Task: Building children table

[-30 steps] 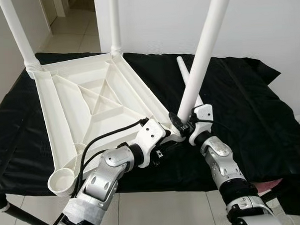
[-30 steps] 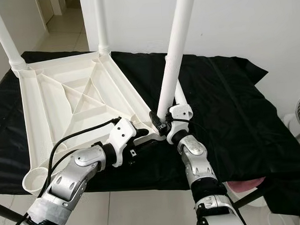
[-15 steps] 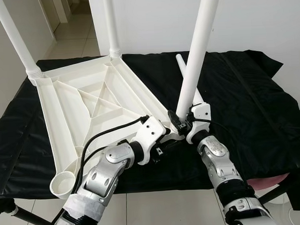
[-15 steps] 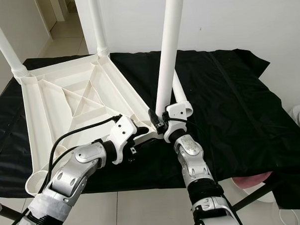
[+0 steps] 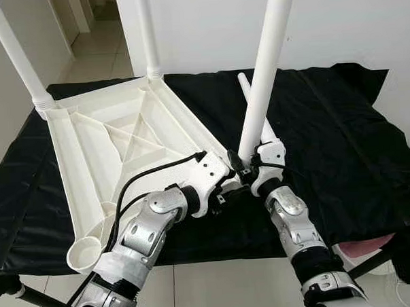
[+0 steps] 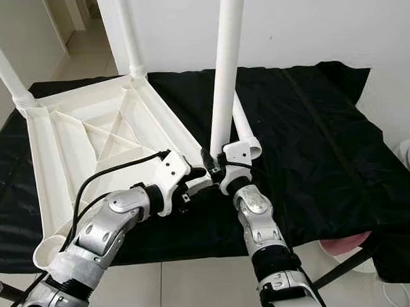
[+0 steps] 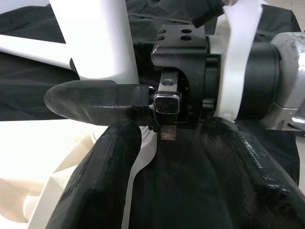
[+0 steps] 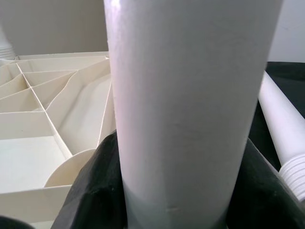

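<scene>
At tabletop's point(image 5: 116, 150) near-right corner socket | third leg point(image 5: 266, 62), almost upright, clamped in right gripper point(image 5: 250, 166) | left gripper point(image 5: 228, 183) spread, bracing corner | advice: square leg, then twist home

Two silver arms reach forward and meet at centre. The right tool point(image 5: 245, 167) has its black fingers point(image 8: 90, 191) clamped around an upright white leg point(image 5: 262, 69); the left tool point(image 5: 223, 187) sits beside it, fingers point(image 7: 102, 186) spread.
</scene>
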Controlling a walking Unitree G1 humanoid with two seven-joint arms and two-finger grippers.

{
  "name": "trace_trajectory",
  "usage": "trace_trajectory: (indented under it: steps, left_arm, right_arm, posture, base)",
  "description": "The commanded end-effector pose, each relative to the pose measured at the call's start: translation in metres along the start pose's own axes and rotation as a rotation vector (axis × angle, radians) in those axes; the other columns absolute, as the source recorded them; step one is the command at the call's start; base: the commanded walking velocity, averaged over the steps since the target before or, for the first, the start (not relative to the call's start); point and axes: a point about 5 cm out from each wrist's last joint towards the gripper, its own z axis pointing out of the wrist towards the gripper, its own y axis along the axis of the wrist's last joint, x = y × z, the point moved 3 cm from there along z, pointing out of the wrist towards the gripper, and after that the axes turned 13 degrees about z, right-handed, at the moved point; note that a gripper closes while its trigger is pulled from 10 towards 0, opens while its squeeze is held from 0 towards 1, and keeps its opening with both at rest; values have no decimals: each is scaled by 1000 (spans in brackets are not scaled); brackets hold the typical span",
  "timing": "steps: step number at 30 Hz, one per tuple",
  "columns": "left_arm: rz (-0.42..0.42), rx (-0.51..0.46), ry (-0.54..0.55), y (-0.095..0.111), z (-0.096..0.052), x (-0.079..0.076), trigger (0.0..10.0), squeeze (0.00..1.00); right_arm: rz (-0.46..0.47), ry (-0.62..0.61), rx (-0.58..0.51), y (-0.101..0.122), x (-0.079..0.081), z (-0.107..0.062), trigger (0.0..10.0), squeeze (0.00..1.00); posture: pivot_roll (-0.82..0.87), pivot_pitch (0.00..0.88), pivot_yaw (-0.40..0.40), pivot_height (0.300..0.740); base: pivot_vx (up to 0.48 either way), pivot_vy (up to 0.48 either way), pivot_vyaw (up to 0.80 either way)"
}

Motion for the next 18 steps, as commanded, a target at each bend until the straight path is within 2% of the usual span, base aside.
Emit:
trace_trajectory:
  steps: [1, 6, 18]
  left_arm:
    - [7, -8, -4, 1, 0, 2, 10000, 0]
    - [3, -12, 2, 0, 1, 3, 10000, 0]
    - [2, -15, 0, -2, 3, 2, 10000, 0]
  right_arm:
    - [6, -33, 62, -14, -5, -3, 10000, 0]
    - [-13, -53, 67, -13, -13, -6, 10000, 0]
    - [-23, -66, 65, -12, -17, -7, 10000, 0]
  posture:
    - [-107, 0, 55, 740]
    - [-113, 0, 56, 740]
    - [-123, 0, 51, 740]
  base:
    - [0, 0, 0]
    - [0, 0, 0]
    - [0, 0, 0]
